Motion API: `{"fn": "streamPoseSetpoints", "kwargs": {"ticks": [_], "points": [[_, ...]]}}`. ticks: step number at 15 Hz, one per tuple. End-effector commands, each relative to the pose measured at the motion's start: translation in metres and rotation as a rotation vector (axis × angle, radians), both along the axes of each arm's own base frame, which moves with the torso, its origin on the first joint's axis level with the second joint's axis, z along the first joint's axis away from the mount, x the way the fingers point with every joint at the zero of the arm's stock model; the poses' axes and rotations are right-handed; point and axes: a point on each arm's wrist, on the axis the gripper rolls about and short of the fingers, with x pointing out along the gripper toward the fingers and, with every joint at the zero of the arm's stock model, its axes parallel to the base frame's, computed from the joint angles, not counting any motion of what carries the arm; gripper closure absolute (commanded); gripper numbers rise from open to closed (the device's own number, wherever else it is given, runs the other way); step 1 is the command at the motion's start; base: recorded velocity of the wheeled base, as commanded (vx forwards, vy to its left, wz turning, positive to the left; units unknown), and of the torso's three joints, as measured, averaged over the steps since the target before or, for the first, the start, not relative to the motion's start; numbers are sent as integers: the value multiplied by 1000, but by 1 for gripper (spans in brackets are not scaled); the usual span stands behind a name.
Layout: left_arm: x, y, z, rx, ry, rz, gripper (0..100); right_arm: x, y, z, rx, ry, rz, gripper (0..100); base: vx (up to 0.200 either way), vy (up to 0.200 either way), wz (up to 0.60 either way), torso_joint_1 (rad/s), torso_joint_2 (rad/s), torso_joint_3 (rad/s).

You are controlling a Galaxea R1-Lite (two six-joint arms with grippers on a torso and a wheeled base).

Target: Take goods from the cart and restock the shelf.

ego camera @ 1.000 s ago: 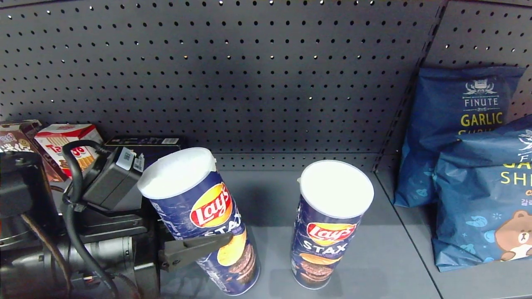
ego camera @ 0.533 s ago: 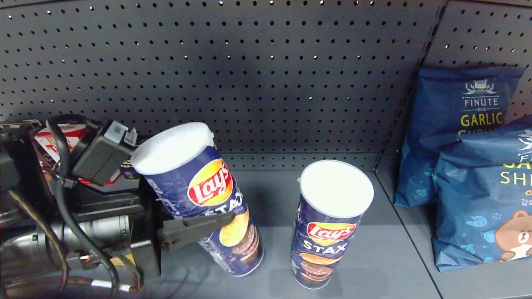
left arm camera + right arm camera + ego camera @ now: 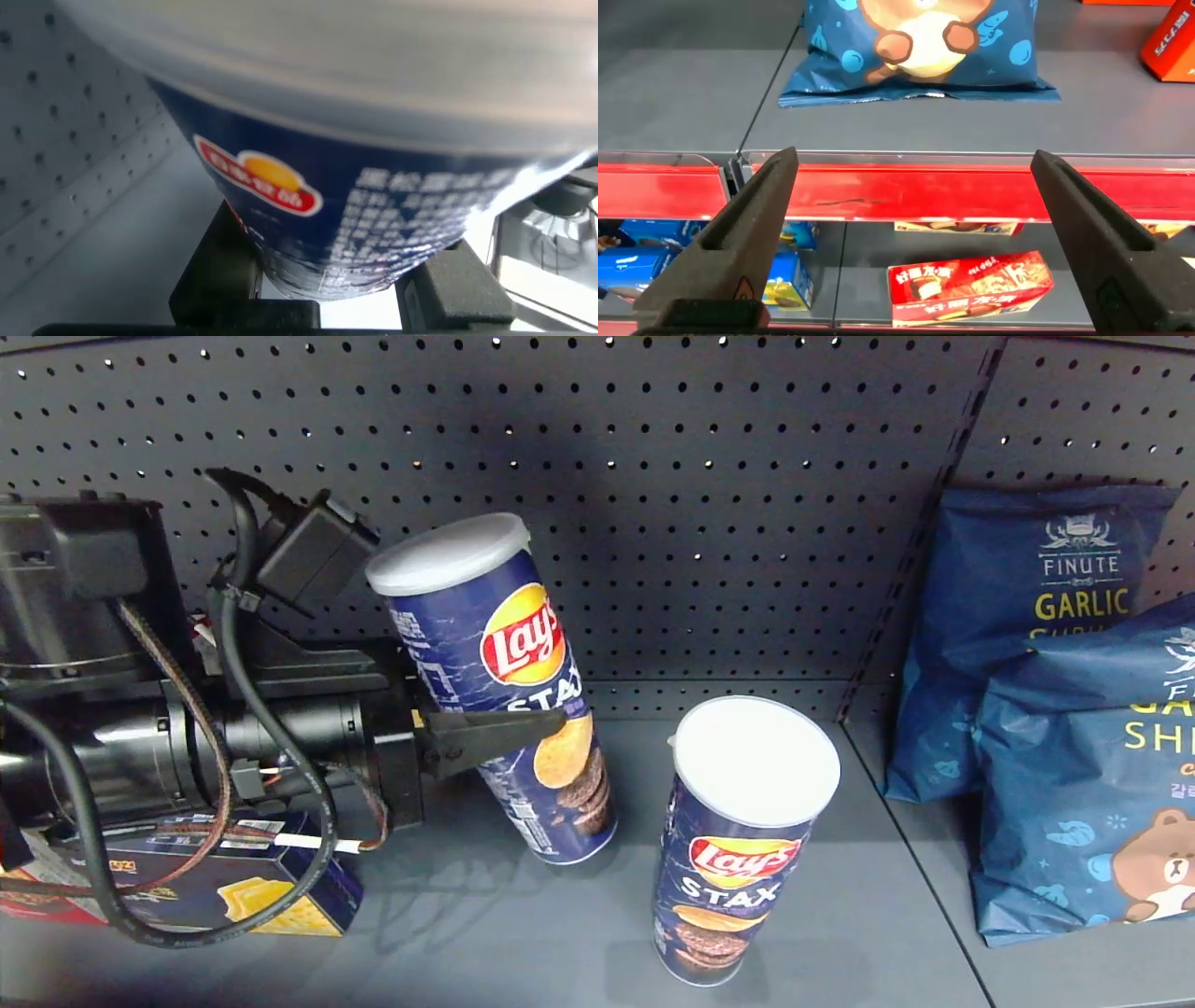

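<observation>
Navy chip can (image 3: 499,681), white lid (image 3: 448,553)

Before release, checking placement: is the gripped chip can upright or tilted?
Tilted: chip can leans, lid nearer the left gripper, base nearer the standing can.

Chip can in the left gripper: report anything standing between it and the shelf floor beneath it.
Nothing visible does. The held can, tilted in the left gripper, has bare shelf floor under its base. The standing can is apart on its right; the box lies on its left.
</observation>
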Motion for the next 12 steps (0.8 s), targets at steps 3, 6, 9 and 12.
{"fn": "streamPoseSetpoints", "kwargs": {"ticks": [3,6,9,12], "points": [[9,-3,12,29,-42,11,100,0,0,0,0,1,1,0,0,0,0,0,0,0],[15,-6,6,130,-52,-15,100,0,0,0,0,1,1,0,0,0,0,0,0,0],[43,-19,-1,176,-95,-31,100,0,0,0,0,1,1,0,0,0,0,0,0,0],[67,-33,-11,199,-110,-70,100,0,0,0,0,1,1,0,0,0,0,0,0,0]]}}
